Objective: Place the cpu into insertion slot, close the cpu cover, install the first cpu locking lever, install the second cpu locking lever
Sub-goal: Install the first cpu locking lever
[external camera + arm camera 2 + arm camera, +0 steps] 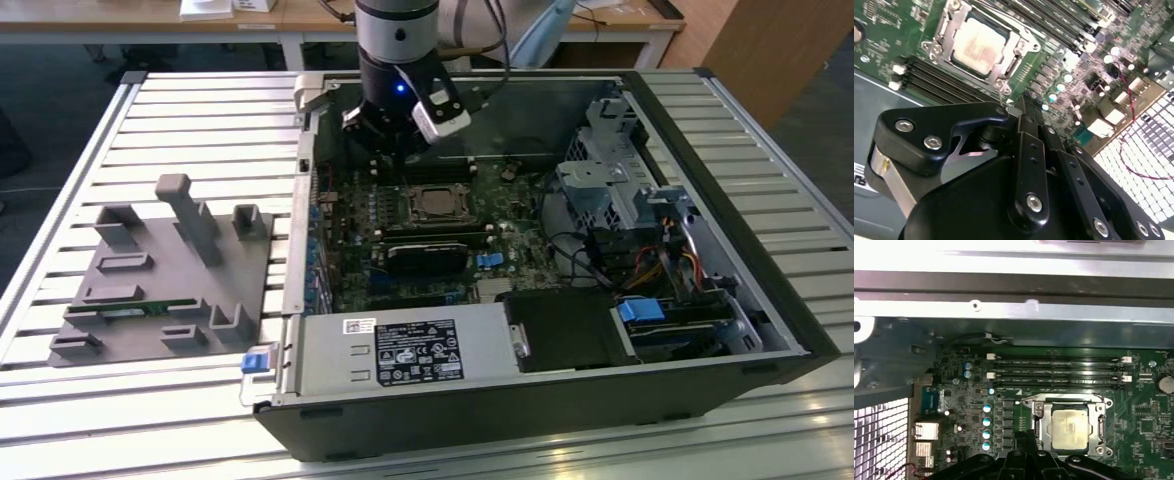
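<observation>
Fingers of the black jointed metal gripper [1026, 100] sit together, empty, just beside the square silver-rimmed insertion slot [1066, 401]. The small flat dull-grey cpu [1070, 427] lies inside, framed by the thin shiny cpu cover [1043, 427].

I seem to be running this from a robotics lab or test workshop. Under my gripper [1026, 100] lies an opened desktop computer case [747, 230], its green motherboard [969, 405] laid bare, on a slatted aluminium bench [160, 110]. Off to one side of the gripper, outside the case, sits a grey moulded parts fixture [160, 270]. Beyond the arm [396, 40] stand wooden desks [107, 25] on a dark floor [54, 70].
</observation>
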Robot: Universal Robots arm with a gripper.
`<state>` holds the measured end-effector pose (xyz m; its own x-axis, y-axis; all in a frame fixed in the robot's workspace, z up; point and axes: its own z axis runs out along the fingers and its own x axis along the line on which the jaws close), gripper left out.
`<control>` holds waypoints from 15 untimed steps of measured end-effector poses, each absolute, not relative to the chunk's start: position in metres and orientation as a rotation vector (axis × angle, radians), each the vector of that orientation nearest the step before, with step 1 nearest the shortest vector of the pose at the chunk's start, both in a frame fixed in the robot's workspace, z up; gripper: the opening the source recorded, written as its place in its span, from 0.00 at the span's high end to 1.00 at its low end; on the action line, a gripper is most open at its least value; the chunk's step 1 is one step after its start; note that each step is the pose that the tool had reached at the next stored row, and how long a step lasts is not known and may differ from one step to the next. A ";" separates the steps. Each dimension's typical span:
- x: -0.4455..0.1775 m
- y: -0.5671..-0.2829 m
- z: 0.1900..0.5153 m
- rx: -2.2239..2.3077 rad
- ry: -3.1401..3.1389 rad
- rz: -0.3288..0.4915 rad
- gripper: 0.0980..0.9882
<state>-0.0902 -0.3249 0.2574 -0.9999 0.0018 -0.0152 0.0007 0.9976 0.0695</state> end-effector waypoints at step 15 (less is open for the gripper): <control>-0.103 -0.310 0.251 -0.003 3.122 0.109 0.99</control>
